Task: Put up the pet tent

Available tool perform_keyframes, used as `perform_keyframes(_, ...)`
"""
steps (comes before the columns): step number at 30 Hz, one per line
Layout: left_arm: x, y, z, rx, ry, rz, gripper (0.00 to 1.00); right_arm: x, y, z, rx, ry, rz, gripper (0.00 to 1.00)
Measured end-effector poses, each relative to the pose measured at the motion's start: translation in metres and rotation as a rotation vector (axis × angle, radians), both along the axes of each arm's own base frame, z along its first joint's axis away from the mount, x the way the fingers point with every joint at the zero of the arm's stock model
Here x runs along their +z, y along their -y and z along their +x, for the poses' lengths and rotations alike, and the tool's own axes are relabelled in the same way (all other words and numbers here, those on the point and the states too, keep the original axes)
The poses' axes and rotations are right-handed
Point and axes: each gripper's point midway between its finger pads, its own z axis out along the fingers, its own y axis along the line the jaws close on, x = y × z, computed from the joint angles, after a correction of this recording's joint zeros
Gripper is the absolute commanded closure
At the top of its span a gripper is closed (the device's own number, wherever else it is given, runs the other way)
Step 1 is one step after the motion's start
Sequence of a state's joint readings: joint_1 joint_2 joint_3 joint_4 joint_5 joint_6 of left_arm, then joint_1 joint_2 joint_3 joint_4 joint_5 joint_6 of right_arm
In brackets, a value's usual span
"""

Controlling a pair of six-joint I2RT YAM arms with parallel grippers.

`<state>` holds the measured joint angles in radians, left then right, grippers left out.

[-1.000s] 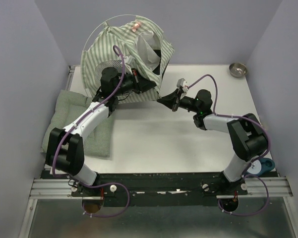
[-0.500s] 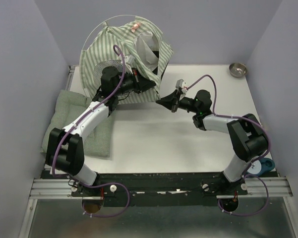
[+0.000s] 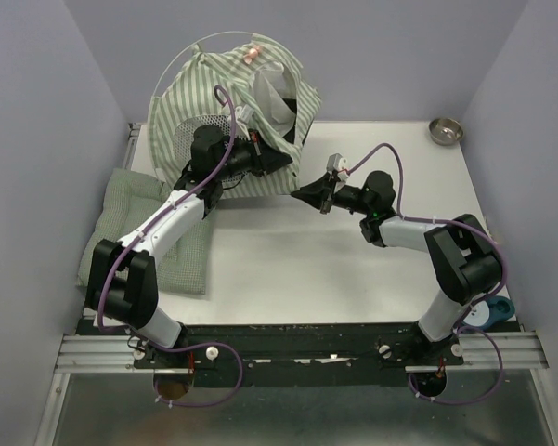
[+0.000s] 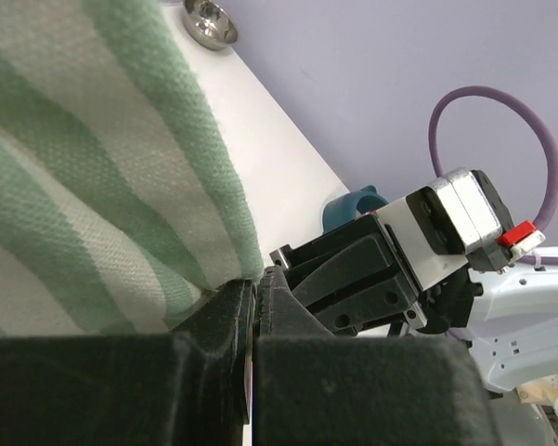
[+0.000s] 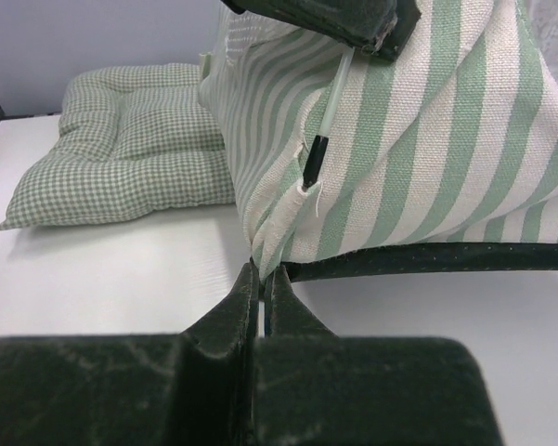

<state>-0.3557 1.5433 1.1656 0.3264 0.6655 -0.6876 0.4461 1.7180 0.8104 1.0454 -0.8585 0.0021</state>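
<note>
The white tabletop (image 3: 353, 279) is carrying everything. The pet tent (image 3: 181, 102) is sitting at the upper left of the top view. It is partly raised, its striped fabric bulging under a thin arched pole, and the side facing the arms is sagging. The green checked cushion (image 3: 135, 200) is lying flat just beside it, at the left edge.

The left claw (image 3: 280, 160) is reaching in at the tent's right side. Its jaws are pressed together on the fabric's hem, as the left wrist view shows. The right claw (image 3: 302, 195) is meeting the tent's lower right corner from the other side, jaws closed and nipping that corner well above the tabletop. A whitish pole end (image 5: 327, 116) is poking out of a fabric sleeve just above that corner. A small metal bowl (image 3: 446, 130) is sitting well apart at the upper right.

The step in hand appears to be stretching the fabric to seat the pole. The next move probably calls for both claws pulling the corner taut without slipping.
</note>
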Motion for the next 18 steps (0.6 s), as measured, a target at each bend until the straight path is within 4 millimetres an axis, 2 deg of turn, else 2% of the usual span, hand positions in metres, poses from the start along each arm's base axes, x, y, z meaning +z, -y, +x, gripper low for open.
perform_keyframes(11,-0.014,-0.002,-0.002,-0.01,0.027,0.074,1.0,-0.003,0.0,-0.001,0.003,-0.04,0.002,0.99)
perform_keyframes(18,-0.025,0.011,-0.013,-0.052,0.053,0.12,1.0,-0.009,-0.001,-0.004,0.011,-0.097,-0.011,0.99)
